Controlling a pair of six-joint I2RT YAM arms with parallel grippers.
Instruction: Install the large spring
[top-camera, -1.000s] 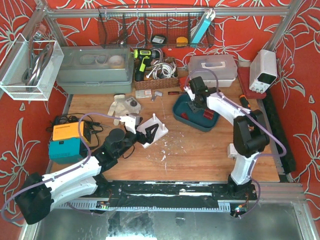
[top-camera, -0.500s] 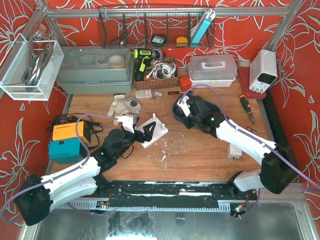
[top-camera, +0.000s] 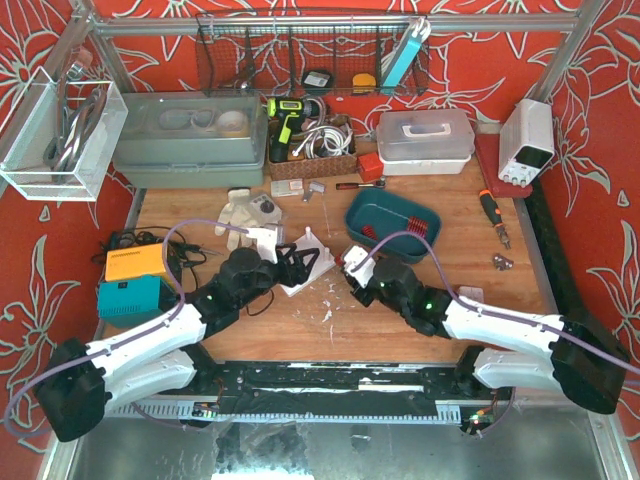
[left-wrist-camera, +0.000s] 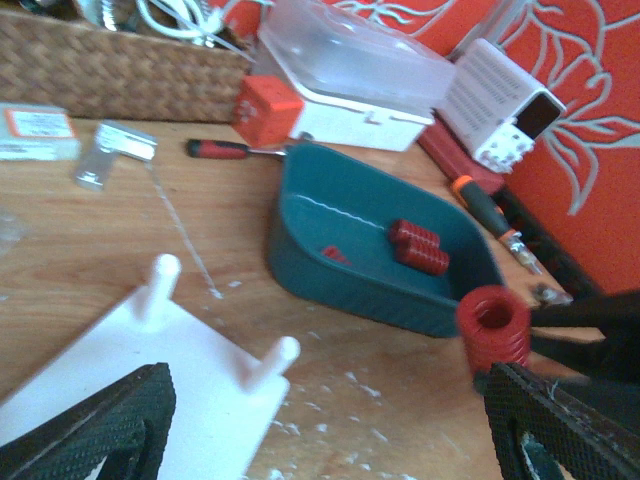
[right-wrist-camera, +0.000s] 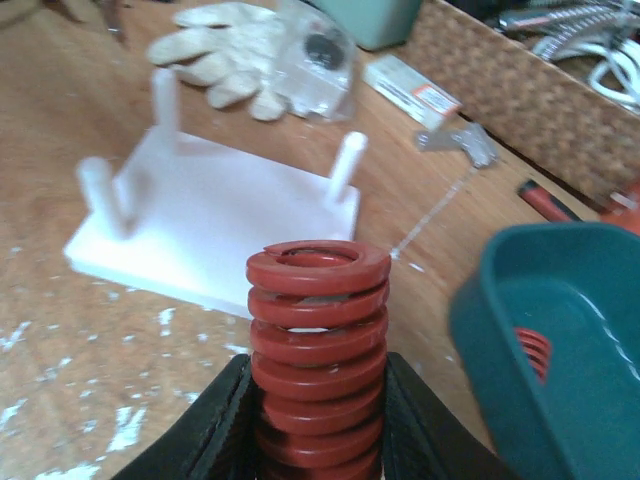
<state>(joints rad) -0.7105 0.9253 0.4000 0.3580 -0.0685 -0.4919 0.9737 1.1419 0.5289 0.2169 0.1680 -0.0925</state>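
Two grippers inspected. Right gripper (right-wrist-camera: 318, 395): jaws clenched on the lower coils of the spring (right-wrist-camera: 318, 290), which stands upright between them, top coils clear above the fingers. White plate (right-wrist-camera: 215, 215) with upright pegs (right-wrist-camera: 347, 160) lies on the table beyond these jaws, apart from the spring. Teal tray (right-wrist-camera: 560, 330) sits to their right, holding spare springs (left-wrist-camera: 418, 245). Left gripper (left-wrist-camera: 325, 410): jaws released, wide apart, nothing between them. The plate's edge lies just ahead of them, and the spring is near the right finger.

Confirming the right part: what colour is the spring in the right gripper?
Red: the spring, clearest in the right wrist view.
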